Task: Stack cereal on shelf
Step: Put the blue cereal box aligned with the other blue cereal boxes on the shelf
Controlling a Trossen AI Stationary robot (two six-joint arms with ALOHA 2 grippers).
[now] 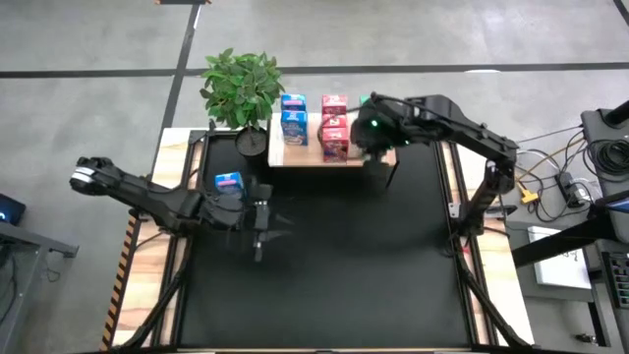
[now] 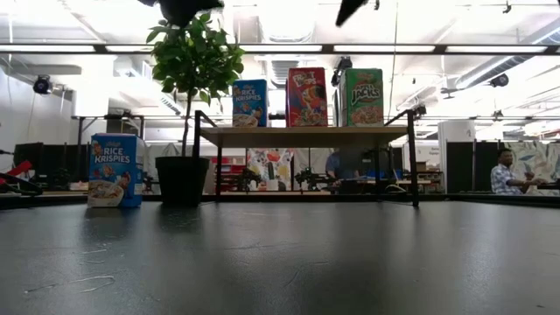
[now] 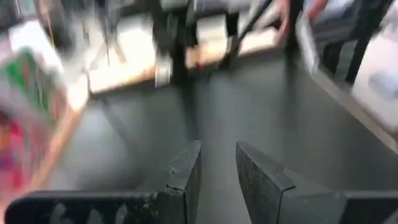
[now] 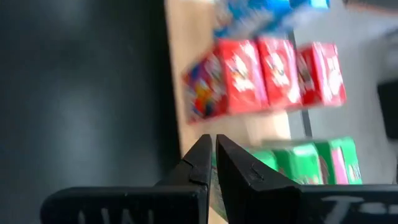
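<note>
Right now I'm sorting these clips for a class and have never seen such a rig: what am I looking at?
Two dark robot arms work at a black table. One picture looks straight down, one looks level across the tabletop, and two come from cameras on the arms' wrists. A light-wood shelf at the far edge carries blue, red and green cereal cartons. One blue carton stands apart on the table beside a potted plant. The left gripper hangs over the table near that carton, fingers slightly apart, holding nothing. The right gripper is shut and empty, above the shelf's green cartons.
</note>
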